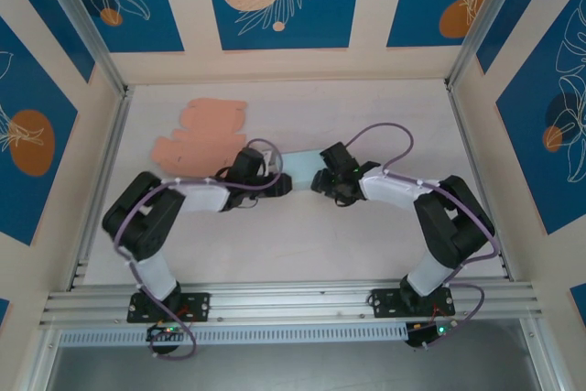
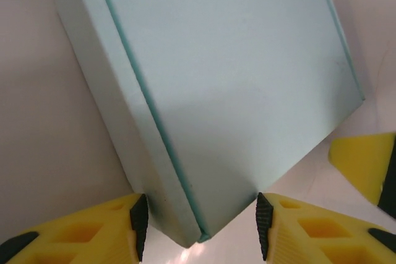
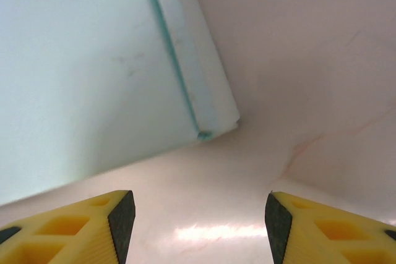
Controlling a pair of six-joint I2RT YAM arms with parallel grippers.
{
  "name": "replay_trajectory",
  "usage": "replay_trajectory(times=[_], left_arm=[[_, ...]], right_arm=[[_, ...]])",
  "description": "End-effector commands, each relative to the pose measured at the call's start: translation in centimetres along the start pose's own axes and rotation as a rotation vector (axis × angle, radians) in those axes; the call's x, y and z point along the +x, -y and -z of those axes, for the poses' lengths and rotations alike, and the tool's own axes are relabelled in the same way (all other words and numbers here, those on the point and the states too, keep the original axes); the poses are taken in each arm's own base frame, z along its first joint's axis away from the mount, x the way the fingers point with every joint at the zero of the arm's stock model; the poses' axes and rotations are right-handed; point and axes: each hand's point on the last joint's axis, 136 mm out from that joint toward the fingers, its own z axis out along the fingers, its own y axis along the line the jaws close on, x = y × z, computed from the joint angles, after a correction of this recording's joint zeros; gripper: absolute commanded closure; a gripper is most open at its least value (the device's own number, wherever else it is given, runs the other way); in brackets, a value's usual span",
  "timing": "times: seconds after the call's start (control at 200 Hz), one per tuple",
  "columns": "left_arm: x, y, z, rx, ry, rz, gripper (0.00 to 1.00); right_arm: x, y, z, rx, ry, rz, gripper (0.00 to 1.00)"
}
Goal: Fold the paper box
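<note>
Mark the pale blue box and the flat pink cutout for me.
pale blue box (image 2: 235, 78), left wrist view, on its broad top face.
flat pink cutout (image 1: 203, 139), top external view, middle of the sheet.

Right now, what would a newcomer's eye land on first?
A pale blue box sits at the centre of the table, one corner between the yellow fingers of the left gripper; the right gripper hangs open beside it. A flat peach cardboard cutout lies at the table's far left.
</note>
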Motion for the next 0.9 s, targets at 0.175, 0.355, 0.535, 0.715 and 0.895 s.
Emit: replay_trajectory(times=[0.175, 0.355, 0.535, 0.715, 0.895], left_arm=[[-5.9, 5.4, -6.7, 0.145, 0.006, -0.009, 0.50], [-6.4, 7.7, -8.8, 0.185, -0.019, -0.006, 0.50], [-10.1, 7.6, -5.2, 0.162, 0.056, -0.003, 0.42], [-14.5, 5.0, 2.6, 0.098, 0.202, 0.000, 0.29], [-15.5, -2.3, 11.0, -0.047, 0.377, 0.101, 0.00]], right_arm=[[-4.9, 1.9, 1.6, -0.088, 0.041, -0.026, 0.41], [-6.2, 3.3, 3.1, -0.081, 0.077, -0.055, 0.41], [-5.5, 4.3, 6.5, -0.074, 0.132, -0.056, 0.39], [-3.8, 3.4, 9.7, -0.071, 0.169, 0.001, 0.33], [-2.1, -1.7, 10.5, -0.101, 0.158, 0.138, 0.31]])
